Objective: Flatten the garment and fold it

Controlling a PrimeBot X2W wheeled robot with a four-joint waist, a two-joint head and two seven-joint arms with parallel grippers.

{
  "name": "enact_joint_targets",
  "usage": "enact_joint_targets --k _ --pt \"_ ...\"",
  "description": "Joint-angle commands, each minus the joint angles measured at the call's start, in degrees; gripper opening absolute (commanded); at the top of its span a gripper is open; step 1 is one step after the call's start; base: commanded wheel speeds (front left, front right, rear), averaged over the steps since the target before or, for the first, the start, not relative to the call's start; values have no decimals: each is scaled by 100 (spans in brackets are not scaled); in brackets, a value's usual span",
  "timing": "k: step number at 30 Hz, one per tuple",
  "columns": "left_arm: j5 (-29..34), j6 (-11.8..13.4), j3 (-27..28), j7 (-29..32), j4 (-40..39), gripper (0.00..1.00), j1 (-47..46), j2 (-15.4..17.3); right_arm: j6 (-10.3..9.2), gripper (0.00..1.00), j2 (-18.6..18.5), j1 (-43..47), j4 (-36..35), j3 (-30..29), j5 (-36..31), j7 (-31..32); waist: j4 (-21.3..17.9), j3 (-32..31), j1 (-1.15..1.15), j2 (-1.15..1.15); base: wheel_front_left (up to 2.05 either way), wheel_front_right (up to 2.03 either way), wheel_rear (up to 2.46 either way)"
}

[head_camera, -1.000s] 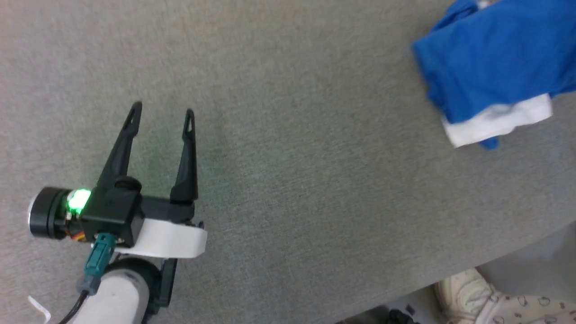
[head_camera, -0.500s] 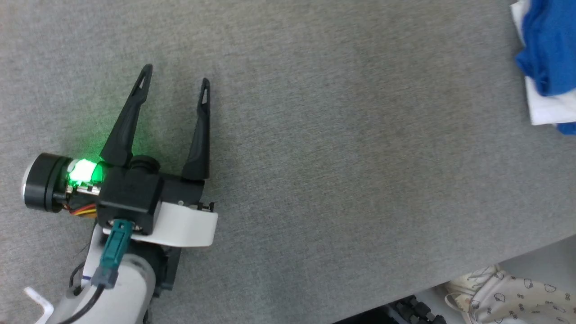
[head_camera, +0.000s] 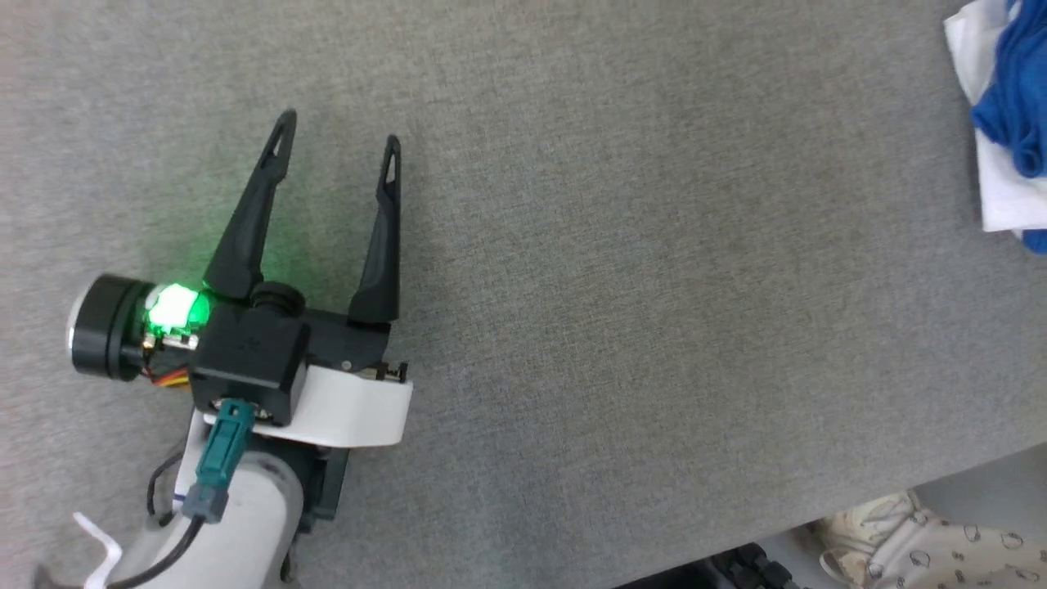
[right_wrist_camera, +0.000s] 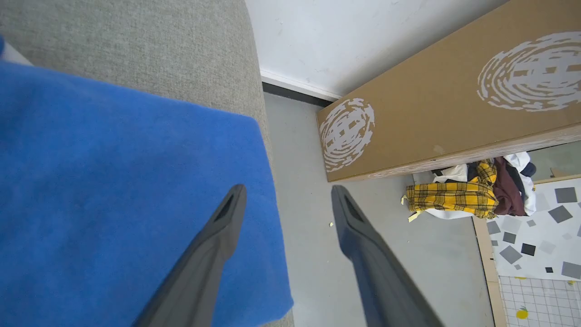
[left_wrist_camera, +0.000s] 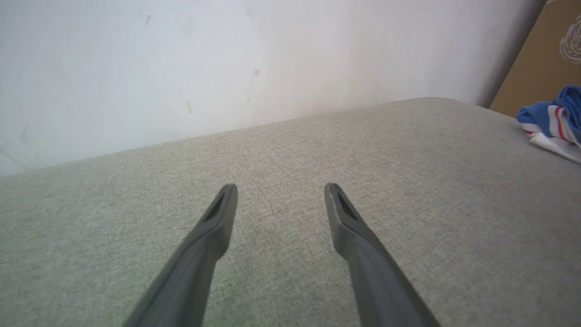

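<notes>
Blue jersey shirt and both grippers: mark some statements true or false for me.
1. The left gripper is open and holds nothing. True.
2. The bright blue jersey T-shirt with white sleeves lies spread flat mid-surface. False: it sits bunched at the grey fabric surface's right edge in the head view.
3. The right gripper is clamped on the shirt. False: its jaws stand open, gripping nothing.
4. A brown cardboard box with white swirl prints stands on the floor. True.

Left gripper (head_camera: 337,132): fingers spread, nothing between them, well apart from the garment (head_camera: 1018,106). Right gripper (right_wrist_camera: 289,190): fingers spread, apparently poised over the garment's edge; contact not confirmed.
</notes>
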Motion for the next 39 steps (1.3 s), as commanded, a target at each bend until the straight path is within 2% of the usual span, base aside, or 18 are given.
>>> enact_joint_targets --k 1,7,12,15,16,24,27,28,32,39 --pt "-80 60 22 -135 109 100 124 -56 -13 100 -43 -11 83 -48 -41 -60 90 -363 0 0 0 0 0" --pt "-329 225 107 -587 435 100 454 -230 -13 100 -41 281 176 -420 -3 -484 311 -1067 0 0 0 0 0" --pt "-540 281 156 -849 671 100 745 -320 -13 100 162 687 75 -764 169 -903 528 -1562 0 0 0 0 0" --pt "-737 278 210 -999 793 100 960 -361 -13 100 407 1088 -155 -901 348 -1099 669 -1874 0 0 0 0 0" --pt "-805 266 236 -1106 857 100 1063 -355 -13 100 586 1388 -402 -905 451 -1164 754 -2056 0 0 0 0 0" --pt "-899 191 274 -1475 1055 100 1254 -357 -13 100 1252 2563 -1887 -1030 772 -1171 1113 -2674 0 0 0 0 0" --pt "-905 186 312 -1538 1160 100 1240 -368 -13 100 1559 2976 -2527 -1252 690 -1127 1256 -2880 0 0 0 0 0" --pt "-905 186 312 -1538 1160 100 1240 -368 -13 100 1559 2976 -2527 -1252 690 -1127 1256 -2880 0 0 0 0 0" --pt "-962 146 431 -1600 1284 100 1157 -399 -13 100 2017 3485 -3388 -1482 404 -1037 1409 -3112 0 0 0 0 0" --pt "-1058 44 569 -1632 1691 100 1174 -504 -13 100 2673 4204 -4534 -1533 -58 -827 1601 -3452 0 0 0 0 0"
